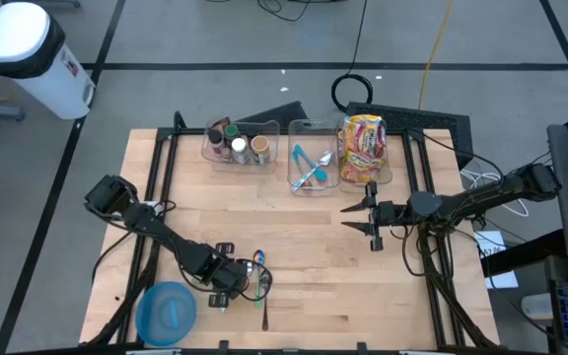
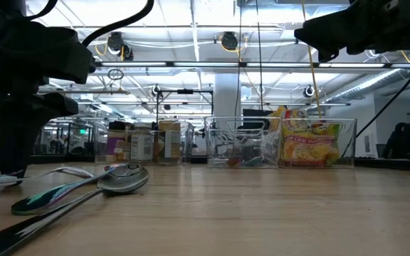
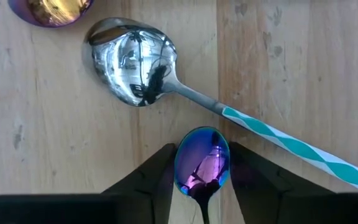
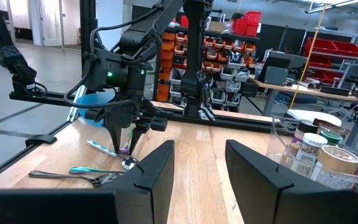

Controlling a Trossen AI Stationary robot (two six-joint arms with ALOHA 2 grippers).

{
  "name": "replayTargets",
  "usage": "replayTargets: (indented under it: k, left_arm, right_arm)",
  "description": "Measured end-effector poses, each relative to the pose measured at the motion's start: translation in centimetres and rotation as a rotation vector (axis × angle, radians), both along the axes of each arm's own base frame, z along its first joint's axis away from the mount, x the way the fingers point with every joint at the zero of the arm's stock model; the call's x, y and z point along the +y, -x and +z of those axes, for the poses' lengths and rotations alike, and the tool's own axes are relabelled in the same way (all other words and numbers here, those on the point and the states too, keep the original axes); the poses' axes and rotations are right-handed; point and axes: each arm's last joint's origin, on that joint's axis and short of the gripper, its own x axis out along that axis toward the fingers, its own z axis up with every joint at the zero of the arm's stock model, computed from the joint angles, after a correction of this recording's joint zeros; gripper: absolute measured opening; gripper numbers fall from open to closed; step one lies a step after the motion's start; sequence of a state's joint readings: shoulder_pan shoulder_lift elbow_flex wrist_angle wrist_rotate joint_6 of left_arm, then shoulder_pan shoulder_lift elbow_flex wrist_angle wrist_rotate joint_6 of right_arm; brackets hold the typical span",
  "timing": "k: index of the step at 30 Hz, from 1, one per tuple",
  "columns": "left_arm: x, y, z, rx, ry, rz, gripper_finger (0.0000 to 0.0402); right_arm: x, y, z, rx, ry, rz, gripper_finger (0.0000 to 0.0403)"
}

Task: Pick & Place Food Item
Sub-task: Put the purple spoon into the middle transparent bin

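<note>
My left gripper stands at the near left of the table, pointing down, part open around a small iridescent blue-purple spoon. It also shows in the right wrist view. A silver spoon with a teal-and-white striped handle lies on the wood just beyond it. The bowl of another iridescent spoon lies past that. My right gripper is open and empty above the table's right middle. Yellow noodle packets stand in a clear bin at the far edge. My left gripper has the iridescent spoon's bowl between its two fingers, one finger at each side edge. The fingers come from above and lie across the spoon. Its handle runs back between them. I cannot tell whether the spoon is lifted.
A blue bowl sits at the near left corner. Clear bins line the far edge, one with jars and one with teal utensils. Bare wood lies between the two grippers. A person shows in the room beyond.
</note>
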State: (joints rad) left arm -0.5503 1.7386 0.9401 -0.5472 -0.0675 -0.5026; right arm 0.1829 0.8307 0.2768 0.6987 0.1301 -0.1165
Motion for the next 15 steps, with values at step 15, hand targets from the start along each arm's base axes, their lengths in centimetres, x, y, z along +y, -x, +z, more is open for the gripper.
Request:
replayTargets:
  k: [15]
  left_arm:
    - [0.7, -0.6, 4.6, -0.198, -0.016, 0.04, 0.0131]
  right_arm:
    - [0.0, 0.0, 0.0, 0.0, 0.0, 0.0, 0.0134]
